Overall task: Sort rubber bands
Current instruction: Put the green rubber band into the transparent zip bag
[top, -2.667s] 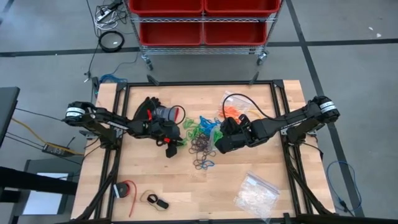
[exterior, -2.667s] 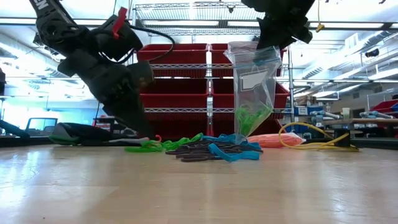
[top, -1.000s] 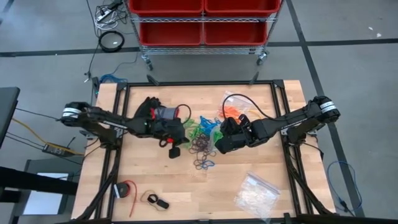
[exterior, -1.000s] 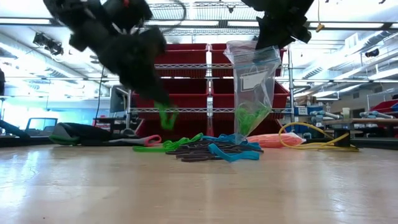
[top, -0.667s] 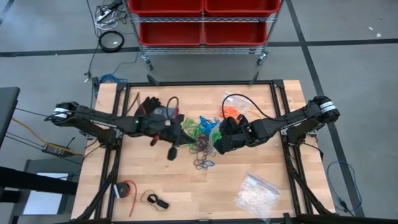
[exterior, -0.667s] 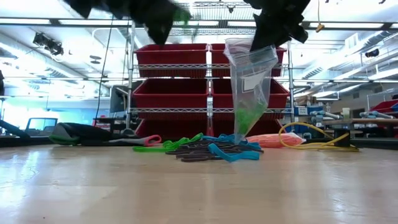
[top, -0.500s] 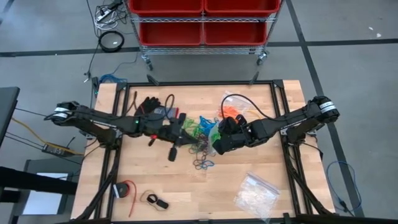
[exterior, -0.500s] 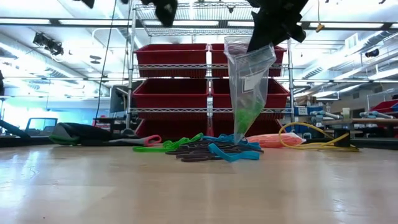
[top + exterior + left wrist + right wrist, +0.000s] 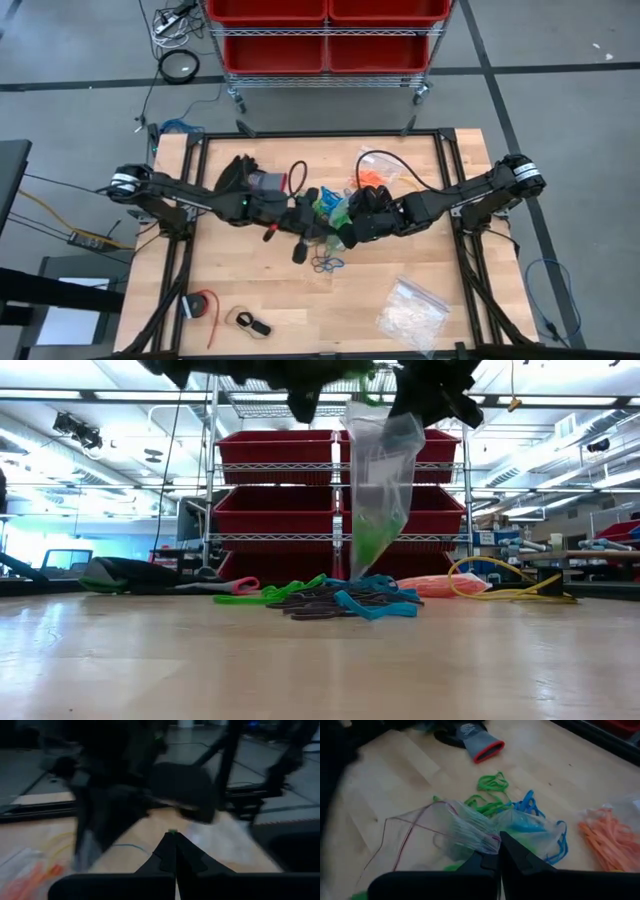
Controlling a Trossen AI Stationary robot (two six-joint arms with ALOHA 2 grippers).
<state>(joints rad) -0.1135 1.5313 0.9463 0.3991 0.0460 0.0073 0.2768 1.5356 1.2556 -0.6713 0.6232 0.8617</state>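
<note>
From above, my right claw (image 9: 348, 228) sits just right of table centre, pinched shut on the rim of a clear bag (image 9: 338, 212). My left claw (image 9: 312, 215) has its tip over the bag's mouth, closed on a green band. The loose rubber bands (image 9: 326, 262) lie on the wood at about six o'clock from both claws, with an orange heap (image 9: 372, 177) at one o'clock from my right claw.

At table height, the bag (image 9: 378, 480) hangs from my right claw (image 9: 425, 400), green bands settled at its bottom, and the mixed pile (image 9: 340, 600) lies directly beneath.

My left wrist camera shows the left fingers (image 9: 172, 851) closed to a point with a speck of green band (image 9: 172, 831) at the tip.

My right wrist camera shows the right fingers (image 9: 492, 854) clamped on the bag's rim, with green bands (image 9: 491, 784) and blue bands (image 9: 529, 805) at twelve o'clock.

To drop this band cleanly, I judge I must keep the mouth open and steady and release only once the tip is well inside.
</note>
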